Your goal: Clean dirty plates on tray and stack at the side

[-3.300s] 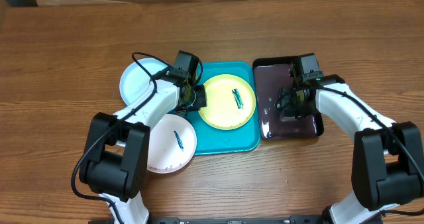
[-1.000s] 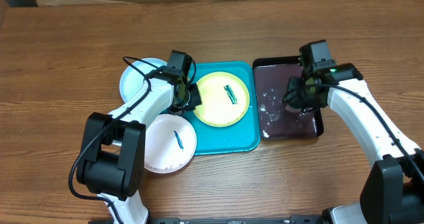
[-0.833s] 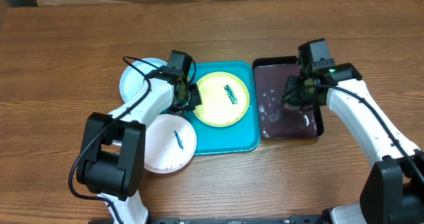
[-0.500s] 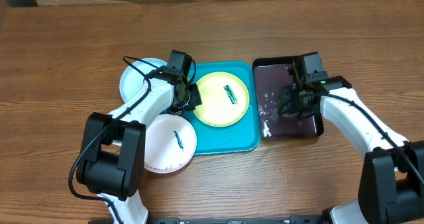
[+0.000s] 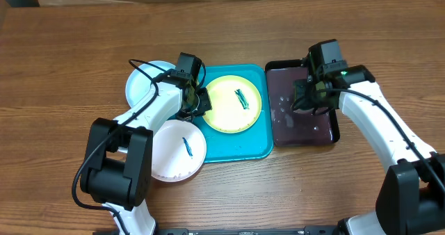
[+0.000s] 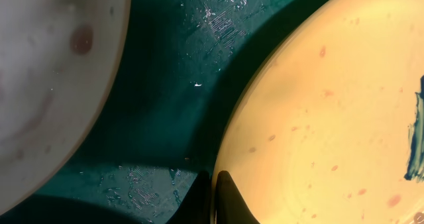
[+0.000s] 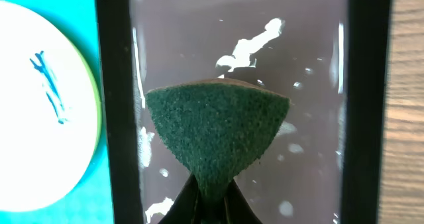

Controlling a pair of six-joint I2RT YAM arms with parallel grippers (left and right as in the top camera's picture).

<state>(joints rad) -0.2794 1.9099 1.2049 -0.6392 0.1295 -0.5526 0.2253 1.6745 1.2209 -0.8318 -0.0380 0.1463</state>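
Yellow-green rimmed plate: left gripper is pinching its 9 o'clock rim; right gripper is squeezing green sponge.

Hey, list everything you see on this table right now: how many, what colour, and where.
turquoise tray: one, turquoise, table centre.
yellow-green plate: one, teal smear, on the turquoise tray.
white plate: one, teal smear, at the turquoise tray's near-left corner.
light blue plate: one, left of the turquoise tray, partly under the left arm.
black tray: one, glossy and wet, right of the turquoise tray.
sponge: one, dark green, over the black tray.
left gripper: shut on the yellow-green plate's rim.
right gripper: shut on the sponge.
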